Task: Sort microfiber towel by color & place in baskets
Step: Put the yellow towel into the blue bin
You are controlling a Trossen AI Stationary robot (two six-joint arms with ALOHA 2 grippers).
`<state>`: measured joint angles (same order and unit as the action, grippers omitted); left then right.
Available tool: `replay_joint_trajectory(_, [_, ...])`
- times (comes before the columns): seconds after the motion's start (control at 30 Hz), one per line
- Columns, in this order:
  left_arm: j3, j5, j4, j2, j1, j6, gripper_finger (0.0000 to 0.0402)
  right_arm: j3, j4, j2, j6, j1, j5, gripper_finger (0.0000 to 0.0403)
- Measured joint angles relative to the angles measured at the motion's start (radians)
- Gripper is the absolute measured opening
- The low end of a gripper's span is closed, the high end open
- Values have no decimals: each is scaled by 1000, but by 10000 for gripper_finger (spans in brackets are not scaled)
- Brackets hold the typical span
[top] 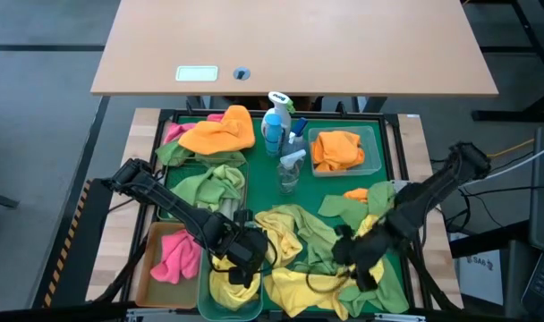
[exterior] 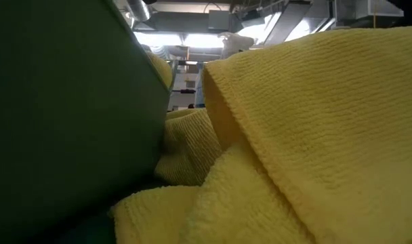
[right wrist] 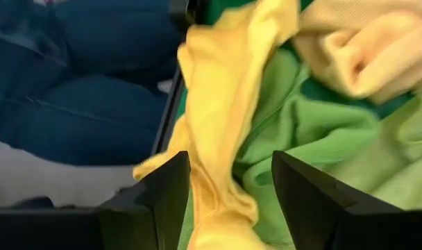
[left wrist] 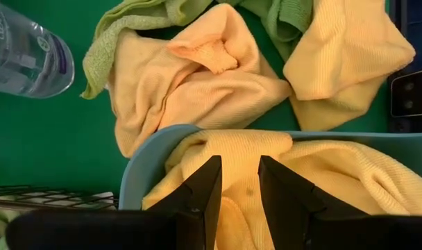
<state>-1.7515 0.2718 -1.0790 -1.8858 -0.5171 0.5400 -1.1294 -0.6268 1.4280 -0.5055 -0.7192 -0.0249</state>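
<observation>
My left gripper (top: 242, 253) hangs over the teal basket (left wrist: 138, 182), which holds yellow towels (left wrist: 336, 173); its fingers stand a little apart just above them (left wrist: 239, 201). My right gripper (top: 351, 257) is open over the loose pile of yellow and green towels at the tray's near right. A raised fold of a yellow towel (right wrist: 221, 125) runs below its fingers (right wrist: 228, 201), with a green towel (right wrist: 301, 132) beside it. The amber-tan basket (top: 147, 268) holds a pink towel (top: 174, 255), the wire-mesh basket (top: 244, 183) green towels, the clear basket (top: 377, 152) an orange towel. My left gripper's fingers point down at the yellow towels in the teal basket; I cannot tell whether they touch the cloth. As for my right gripper's fingers and the yellow towel's raised fold (right wrist: 218, 173), I cannot tell whether they touch it.
Two spray bottles (top: 276, 125) (top: 290, 168) stand mid-tray, and one also shows in the left wrist view (left wrist: 23, 59). An orange towel (top: 220, 132) and a pink one (top: 175, 132) lie at the far left. A person's legs (right wrist: 72, 104) are by the near edge. Yellow cloth (exterior: 314, 135) fills the low view.
</observation>
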Motion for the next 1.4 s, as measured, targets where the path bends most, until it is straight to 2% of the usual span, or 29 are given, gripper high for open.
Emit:
replay_joint_trajectory(0.33, [0,0,66,0,-3,1,92,0,9,172,-14,-89,118,202])
replay_joint_trajectory(0.7, [0,0,106,0,-3,1,92,0,46,239,-12,-86,56,194])
replay_joint_trajectory(0.87, [0,0,108,1,-5,1,92,0,50,244,-11,-86,47,140])
replay_joint_trajectory(1.1, [0,0,109,1,-6,0,92,0,50,244,-10,-85,32,16])
replay_joint_trajectory(1.23, [0,0,130,1,-6,-24,92,-16,29,238,-7,-84,33,21])
replay_joint_trajectory(1.4, [0,2,201,1,-7,-55,92,-115,-98,230,79,-65,58,15])
